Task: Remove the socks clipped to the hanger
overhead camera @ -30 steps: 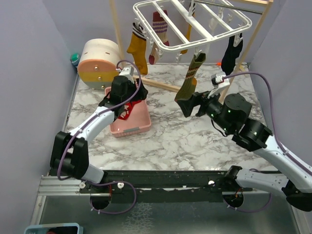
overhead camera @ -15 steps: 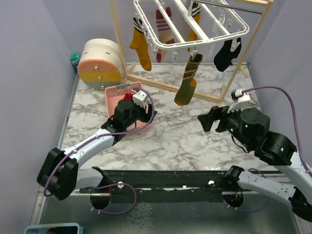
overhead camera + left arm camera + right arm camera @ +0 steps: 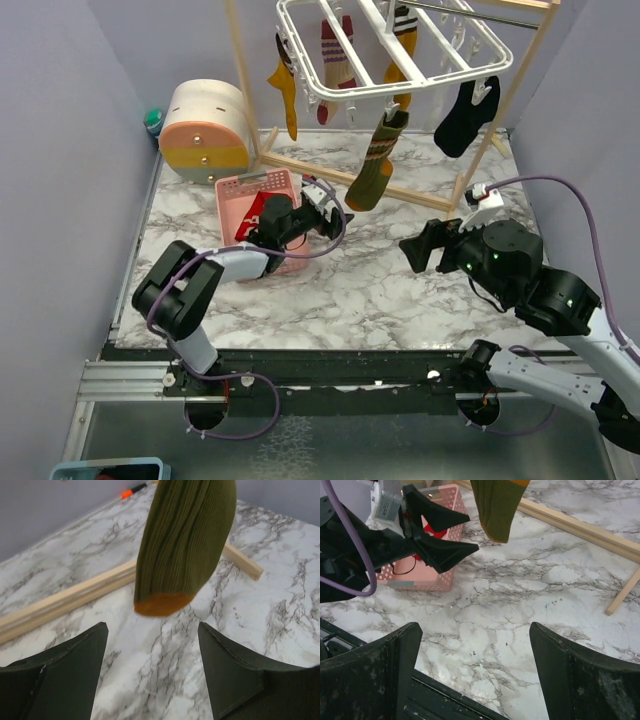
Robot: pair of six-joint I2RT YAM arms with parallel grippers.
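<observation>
The white hanger [image 3: 400, 55] hangs at the back with several socks clipped under it: mustard yellow [image 3: 285, 85], red striped [image 3: 335, 45], black [image 3: 462, 112] and olive green [image 3: 372, 165]. The olive sock [image 3: 185, 545] dangles lowest and slants left, its orange toe [image 3: 160, 605] just beyond my left gripper [image 3: 152, 650]. In the top view that gripper [image 3: 338, 212] stands open and empty beside the toe. Further right, my right gripper [image 3: 412, 252] is open and empty too, high over the marble, apart from the olive sock [image 3: 497, 510].
A pink basket [image 3: 240, 188] holding something red sits behind my left arm. A round wooden drawer box [image 3: 205, 125] stands at the back left. The light wooden rack's base bar [image 3: 400, 190] and posts cross the back of the table [image 3: 340, 290]. Purple walls close both sides.
My left gripper swung out of the basket rightward to the olive sock's toe and opened slightly. My right gripper backed off the sock toward the front, and the sock swung left.
</observation>
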